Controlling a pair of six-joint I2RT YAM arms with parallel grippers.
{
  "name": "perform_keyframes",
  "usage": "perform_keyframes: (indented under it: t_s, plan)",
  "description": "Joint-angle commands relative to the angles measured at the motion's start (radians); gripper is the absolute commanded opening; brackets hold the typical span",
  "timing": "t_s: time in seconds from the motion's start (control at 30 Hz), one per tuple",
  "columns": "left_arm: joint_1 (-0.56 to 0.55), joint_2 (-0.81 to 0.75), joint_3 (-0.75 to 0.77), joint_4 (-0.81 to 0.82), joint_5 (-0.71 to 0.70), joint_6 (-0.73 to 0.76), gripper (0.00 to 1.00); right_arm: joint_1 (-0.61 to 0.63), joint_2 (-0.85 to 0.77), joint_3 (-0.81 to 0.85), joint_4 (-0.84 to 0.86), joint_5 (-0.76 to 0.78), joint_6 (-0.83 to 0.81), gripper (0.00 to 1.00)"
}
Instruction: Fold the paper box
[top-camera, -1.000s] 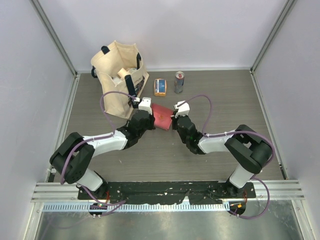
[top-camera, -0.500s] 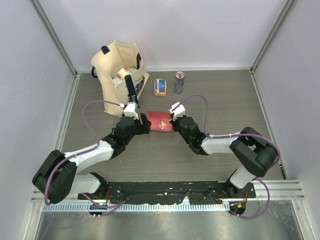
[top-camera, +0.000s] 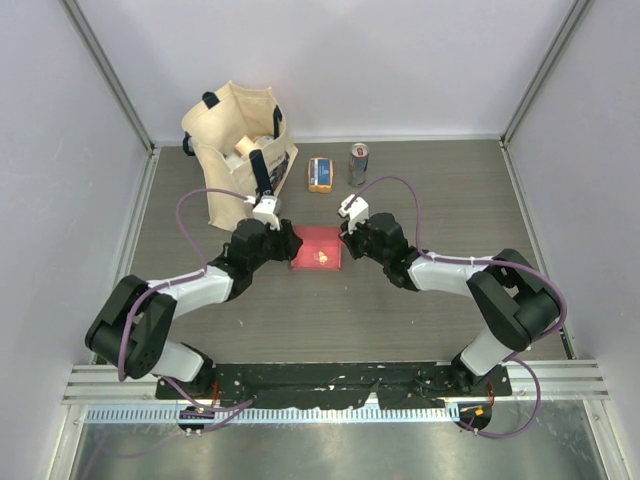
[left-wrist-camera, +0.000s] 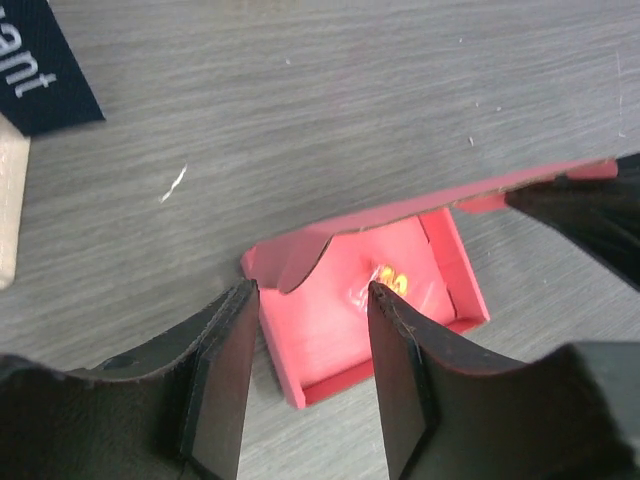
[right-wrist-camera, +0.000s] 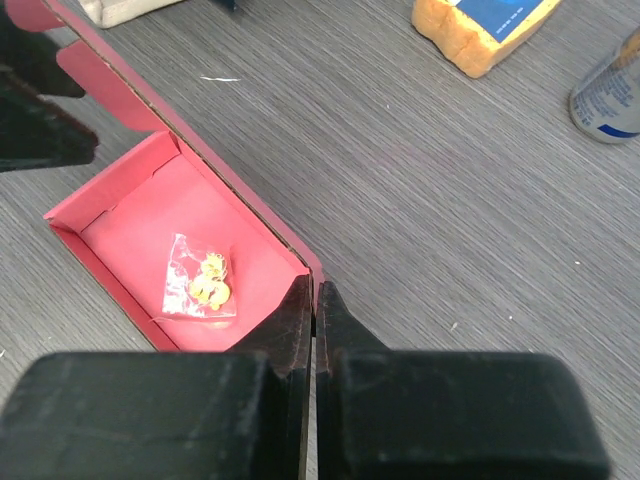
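Since the box (right-wrist-camera: 140, 230) looks light, floppy card (a packet (right-wrist-camera: 205, 280) lies inside), hold it by folded edges: right jaws pinch one, left jaws gape.

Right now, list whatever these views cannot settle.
- Right wrist view: whether the shut right end effector pinches the paper box wall; its fingers cover the contact.
- Top view: tote bag contents, hidden by its walls.
- Right wrist view: can label, cut off by the right edge.
- Top view: packet inside the box, too small.

Sachet (right-wrist-camera: 203, 280) in paper box (right-wrist-camera: 130, 212)
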Motion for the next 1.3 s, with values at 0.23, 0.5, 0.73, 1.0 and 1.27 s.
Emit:
perform_keyframes:
  t_s: [0.23, 0.5, 0.73, 1.0, 1.27]
  plan:
    - [-0.001, 0.068, 0.132, -0.009, -0.049, 0.035, 0.38, -0.008, 0.004, 0.049, 0.007, -0.055, -0.015, 0.02]
    - [-0.001, 0.045, 0.107, -0.021, -0.041, 0.013, 0.52, -0.008, 0.021, 0.052, 0.017, -0.009, 0.011, 0.02]
    - [-0.001, 0.03, 0.102, -0.053, -0.069, 0.022, 0.31, -0.008, 0.011, 0.053, 0.01, -0.001, 0.008, 0.02]
    - [-0.022, 0.049, 0.141, -0.076, -0.098, 0.007, 0.0, 0.001, 0.02, 0.069, 0.021, 0.108, 0.102, 0.02]
    - [-0.125, 0.109, 0.217, -0.079, -0.397, -0.074, 0.0, 0.09, 0.044, 0.122, -0.042, 0.656, 0.56, 0.02]
